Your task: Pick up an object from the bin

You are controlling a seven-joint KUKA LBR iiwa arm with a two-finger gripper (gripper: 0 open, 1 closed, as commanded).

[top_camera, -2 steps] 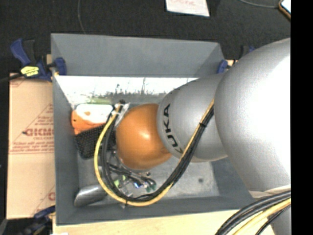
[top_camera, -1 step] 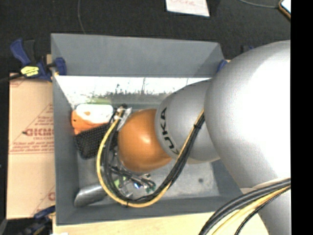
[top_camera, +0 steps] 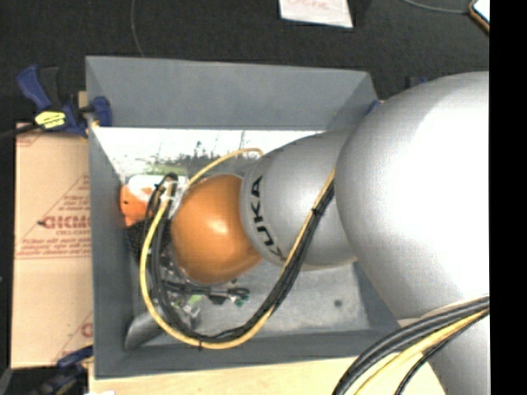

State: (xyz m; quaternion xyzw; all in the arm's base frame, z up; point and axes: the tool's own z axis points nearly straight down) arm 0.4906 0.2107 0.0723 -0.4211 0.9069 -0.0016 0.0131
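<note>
Arm: orange cover (top_camera: 212,229) over the bin's (top_camera: 107,262) left half.
Nearest: orange thing (top_camera: 132,204) by the left wall.
Gripper (top_camera: 179,293): beneath the cover, state unclear.

Big silver arm (top_camera: 412,204) comes in from the right, stretched out leftward and tipped downward at the wrist. The rounded orange cover (top_camera: 210,229) caps the wrist end, and a yellow-and-black cable (top_camera: 272,303) loops wide around it, then runs back up along the arm.
</note>
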